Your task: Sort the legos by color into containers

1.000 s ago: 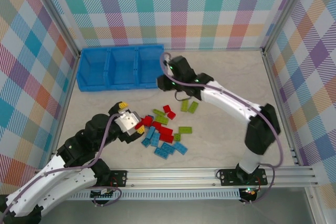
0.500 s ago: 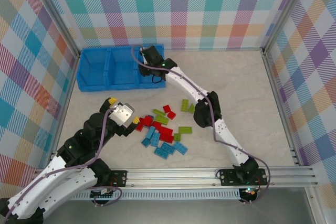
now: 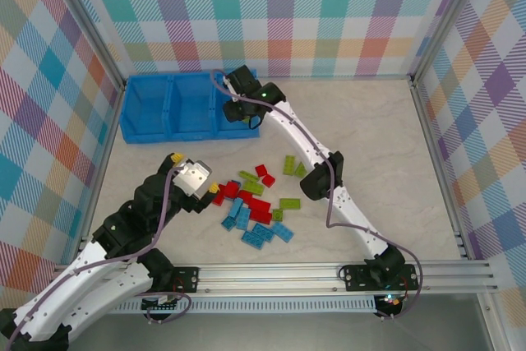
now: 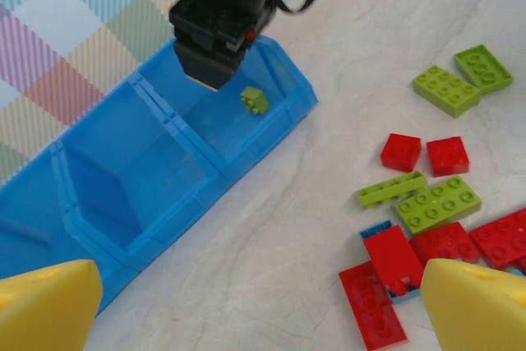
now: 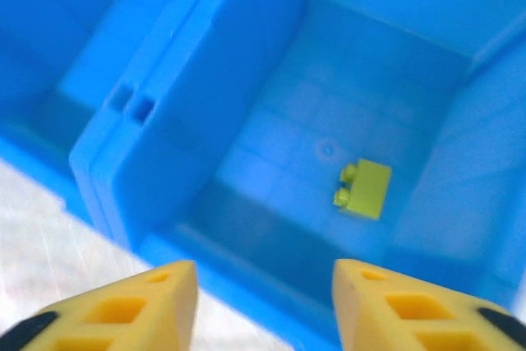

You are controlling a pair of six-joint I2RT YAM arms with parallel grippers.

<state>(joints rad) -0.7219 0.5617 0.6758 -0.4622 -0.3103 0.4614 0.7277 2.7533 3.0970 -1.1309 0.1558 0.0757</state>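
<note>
Over the bin (image 5: 279,145) at eleven o'clock, our right gripper (image 5: 265,306) gapes wide above a green lego (image 5: 364,189); our left gripper (image 4: 263,306) hangs wide, empty

Containers: three joined open-top bins of bright blue plastic (image 3: 149,114), one long upright tray at 11 o'clock on the bench.
Binned lego: small lime green plastic brick (image 5: 364,189), on its side on the floor of the tray's 3 o'clock end bin.
Loose legos: flat plastic bricks in red, lime green and light blue (image 3: 259,205), scattered mid-bench, at 5 o'clock from the tray.
</note>
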